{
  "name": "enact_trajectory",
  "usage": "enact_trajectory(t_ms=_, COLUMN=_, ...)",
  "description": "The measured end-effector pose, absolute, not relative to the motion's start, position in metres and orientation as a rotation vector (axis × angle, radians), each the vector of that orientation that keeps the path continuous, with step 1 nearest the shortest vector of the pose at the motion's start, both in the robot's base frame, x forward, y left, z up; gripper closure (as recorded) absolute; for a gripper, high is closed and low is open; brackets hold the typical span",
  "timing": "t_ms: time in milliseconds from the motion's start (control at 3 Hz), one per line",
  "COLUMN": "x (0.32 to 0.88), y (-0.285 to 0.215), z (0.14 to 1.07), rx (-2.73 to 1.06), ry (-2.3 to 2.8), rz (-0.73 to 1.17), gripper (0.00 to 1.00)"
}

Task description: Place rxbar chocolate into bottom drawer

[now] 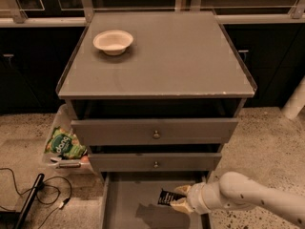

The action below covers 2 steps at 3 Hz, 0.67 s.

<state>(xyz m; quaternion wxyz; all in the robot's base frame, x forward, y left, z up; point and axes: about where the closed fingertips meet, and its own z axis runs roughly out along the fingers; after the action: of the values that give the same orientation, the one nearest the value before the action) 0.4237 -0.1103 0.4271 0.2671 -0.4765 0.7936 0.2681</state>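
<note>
The rxbar chocolate [166,197] is a small black wrapper with white lettering, held at its right end by my gripper [180,197]. The gripper reaches in from the lower right and is shut on the bar. It holds the bar above the floor of the bottom drawer [125,202], a wide grey tray pulled out below the two knobbed drawers. The bar sits over the right half of the drawer, near its back, and throws a shadow on the drawer floor.
A cream bowl [113,41] stands on the cabinet top at the back left. A green snack bag [65,143] lies in a clear bin left of the cabinet. Black cables [47,194] trail on the speckled floor at the lower left.
</note>
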Motion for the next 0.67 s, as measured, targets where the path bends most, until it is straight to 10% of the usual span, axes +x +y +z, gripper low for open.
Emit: enact_trajectory(t_ms=667, x=0.4308, y=-0.1186, z=0.3895, rx=-1.225, ry=2.154, rz=0.720, gripper=1.00)
